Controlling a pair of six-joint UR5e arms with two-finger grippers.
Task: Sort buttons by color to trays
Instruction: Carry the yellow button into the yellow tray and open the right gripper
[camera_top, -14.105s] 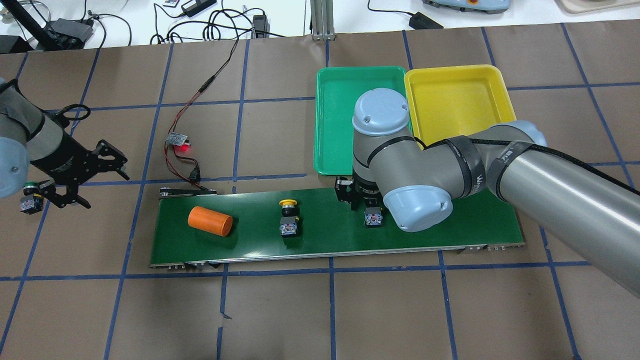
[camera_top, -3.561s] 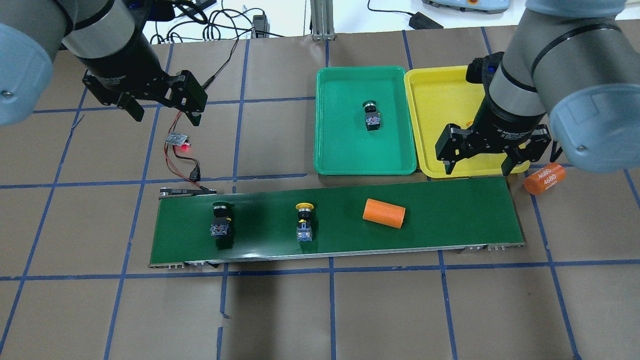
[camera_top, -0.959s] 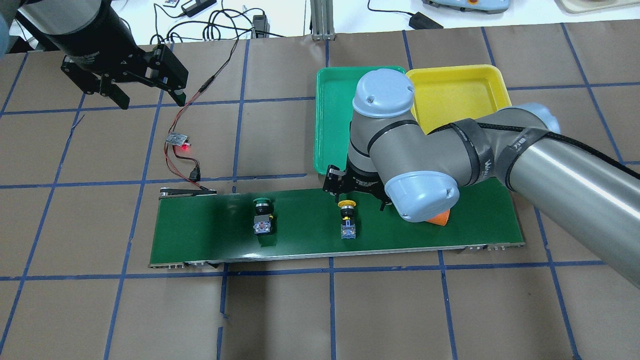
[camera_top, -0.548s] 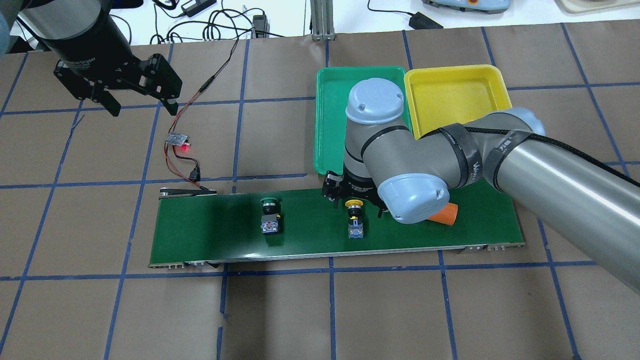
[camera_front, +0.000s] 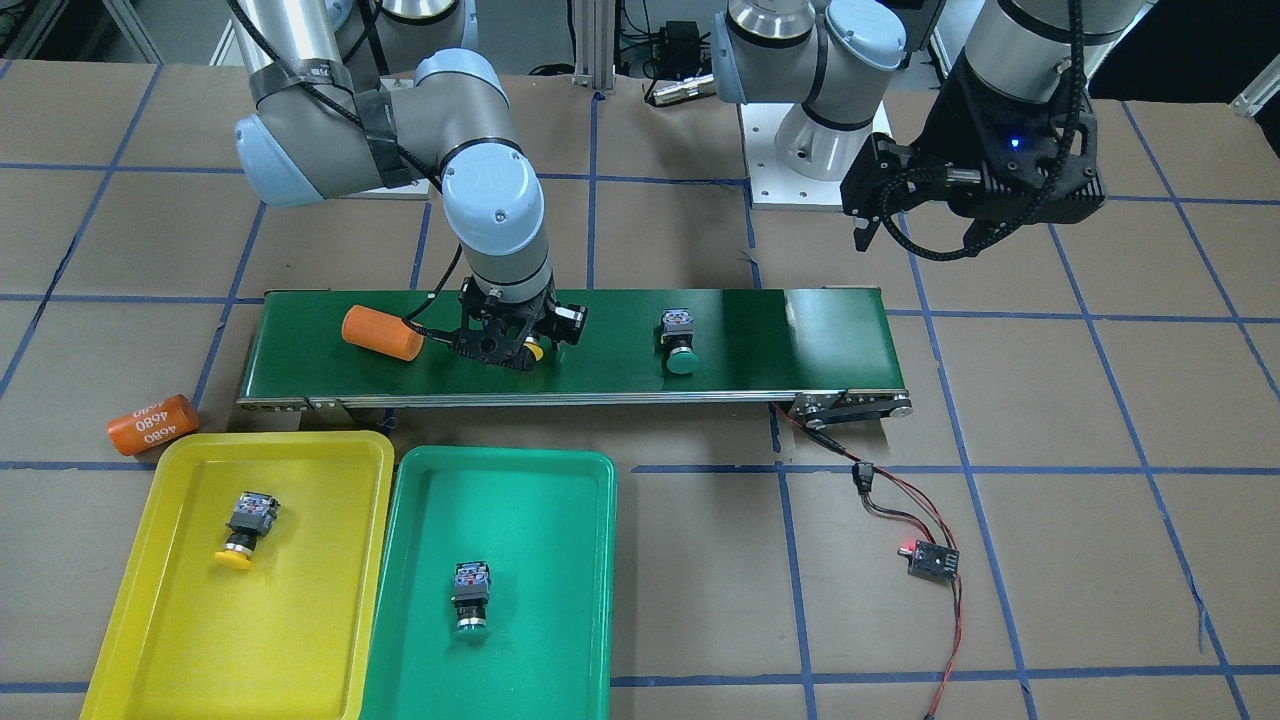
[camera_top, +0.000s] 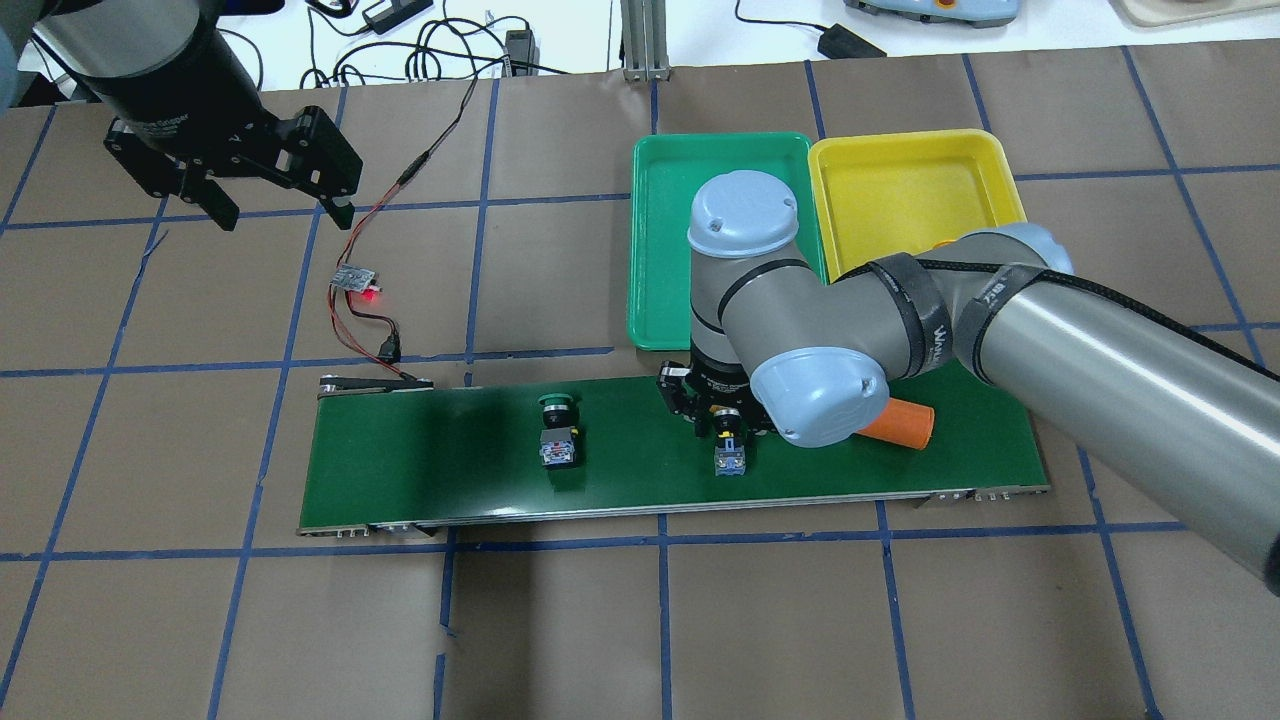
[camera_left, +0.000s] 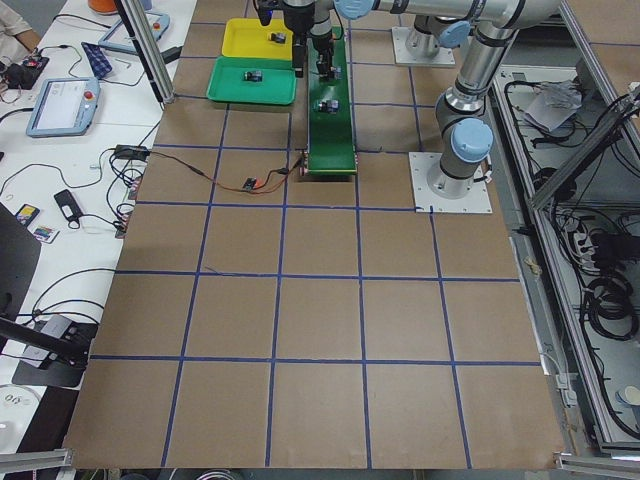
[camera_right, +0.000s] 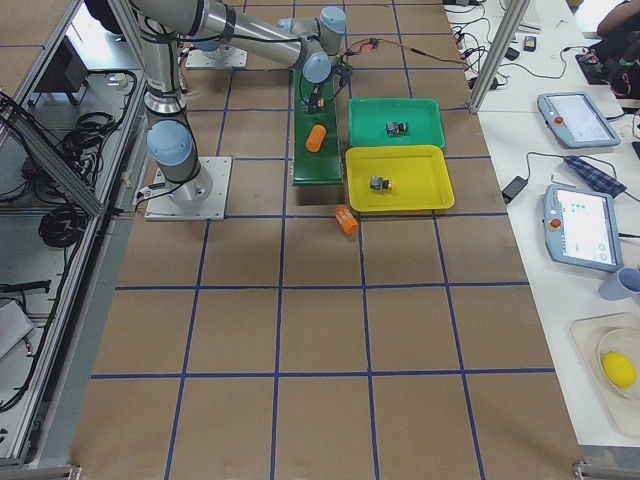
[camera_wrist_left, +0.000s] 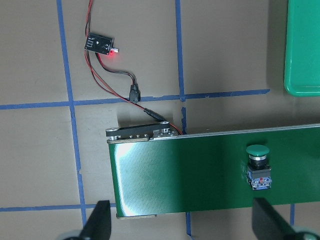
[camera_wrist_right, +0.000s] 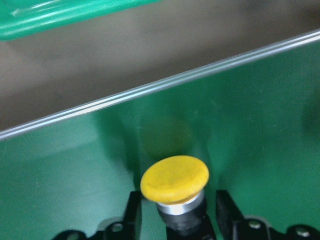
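Note:
A yellow button lies on the conveyor belt. My right gripper is low over it and open, with one finger on each side of its neck and small gaps showing. The overhead view shows this gripper over the yellow button's head. A green button lies alone on the belt further left. The yellow tray holds a yellow button. The green tray holds a green button. My left gripper hovers open over the table's far left.
An orange cylinder lies on the belt beside the right wrist. Another orange cylinder marked 4680 lies on the table by the yellow tray's corner. A small sensor board with a red light and wires sits near the belt's left end.
The belt has carried both buttons and the orange cylinder to the right. My right gripper has stayed nearly in place as the yellow button came between its fingers. The left gripper has risen and moved sideways.

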